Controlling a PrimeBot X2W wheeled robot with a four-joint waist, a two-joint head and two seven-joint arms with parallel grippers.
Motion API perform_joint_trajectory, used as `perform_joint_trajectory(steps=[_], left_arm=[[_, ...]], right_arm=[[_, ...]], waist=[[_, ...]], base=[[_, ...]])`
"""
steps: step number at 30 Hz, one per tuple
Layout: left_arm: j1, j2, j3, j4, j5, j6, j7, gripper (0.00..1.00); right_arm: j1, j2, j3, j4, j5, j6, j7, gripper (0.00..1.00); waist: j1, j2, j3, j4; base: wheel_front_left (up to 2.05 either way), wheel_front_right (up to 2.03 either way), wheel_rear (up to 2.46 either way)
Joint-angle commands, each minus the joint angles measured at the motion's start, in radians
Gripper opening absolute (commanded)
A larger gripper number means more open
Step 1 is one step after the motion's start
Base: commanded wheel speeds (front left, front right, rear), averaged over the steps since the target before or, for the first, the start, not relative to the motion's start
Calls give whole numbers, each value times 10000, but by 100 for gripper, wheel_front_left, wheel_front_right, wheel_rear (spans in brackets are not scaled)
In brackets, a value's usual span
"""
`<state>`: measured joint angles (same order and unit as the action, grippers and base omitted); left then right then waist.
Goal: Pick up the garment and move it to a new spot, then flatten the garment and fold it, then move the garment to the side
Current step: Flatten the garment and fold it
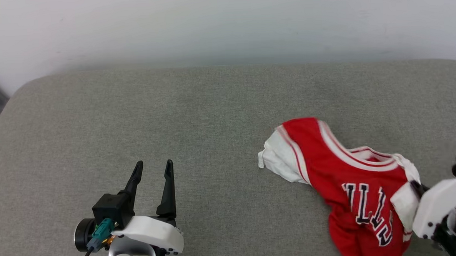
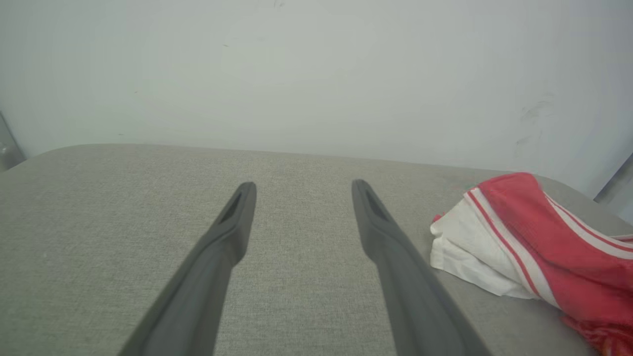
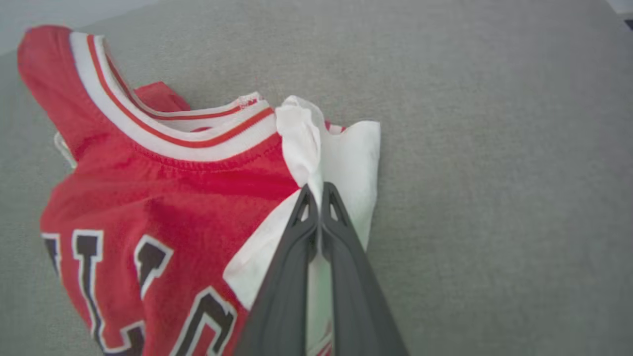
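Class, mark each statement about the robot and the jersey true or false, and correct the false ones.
1. The right gripper is shut on the garment at its white sleeve. True.
2. The left gripper holds the garment. False: it is open and apart from it, over the grey surface.
3. The garment lies flat and folded. False: it is crumpled, with its lettering bent by folds.
4. The garment is on the robot's right side of the surface. True.
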<state>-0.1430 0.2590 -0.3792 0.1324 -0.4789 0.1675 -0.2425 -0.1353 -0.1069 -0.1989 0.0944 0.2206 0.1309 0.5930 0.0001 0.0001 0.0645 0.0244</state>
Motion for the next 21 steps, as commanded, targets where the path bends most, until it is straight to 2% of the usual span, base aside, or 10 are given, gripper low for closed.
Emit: perform_joint_trajectory(steps=[1,2,3,4,5,6,7,12,16,21], left_arm=[[46,23,-3,-5,-47,-31,-25,100],[46,30,-7,-13,-58,-30,-12,100],[42,40,-21,-17,-58,-29,8,100],[39,44,-33,-27,-62,-19,23,100],[41,49,-46,-29,-66,-13,49,100],[49,57,-55,-27,-72,-9,56,100],[61,66,-65,-29,-75,-7,66,100],[129,85,-68,-73,-101,74,92,100],[253,89,-77,-83,-155,126,112,100],[443,116,-59,-66,-247,185,126,100]], right_arm=[[221,147,-516,376,153,-3,-266,0],[355,203,-817,681,188,-3,-492,0],[440,268,-1082,1023,257,-3,-707,9],[509,307,-1355,1404,315,-3,-932,24],[581,324,-1557,1813,265,-3,-1151,49],[590,359,-1755,2149,228,-3,-1348,96],[590,382,-1878,2443,216,-3,-1540,100],[303,485,-2006,3201,388,-3,-3005,100],[204,516,-1779,2923,475,-3,-4484,100],[427,398,-1284,1994,-98,-3,-5759,100]], waist=[[-1,-1,16,-23],[-1,-1,28,-37],[-1,-1,43,-51],[-1,-1,54,-67],[-1,-1,59,-78],[-1,-1,56,-88],[-1,-1,56,-96],[-1,-1,34,-165],[-1,-1,-117,-220],[-1,-1,-422,-229]], base=[[0,0,0],[0,0,0],[0,0,0],[0,0,0],[0,0,0],[0,0,0],[0,0,0],[0,0,0],[0,0,0],[0,0,0]])
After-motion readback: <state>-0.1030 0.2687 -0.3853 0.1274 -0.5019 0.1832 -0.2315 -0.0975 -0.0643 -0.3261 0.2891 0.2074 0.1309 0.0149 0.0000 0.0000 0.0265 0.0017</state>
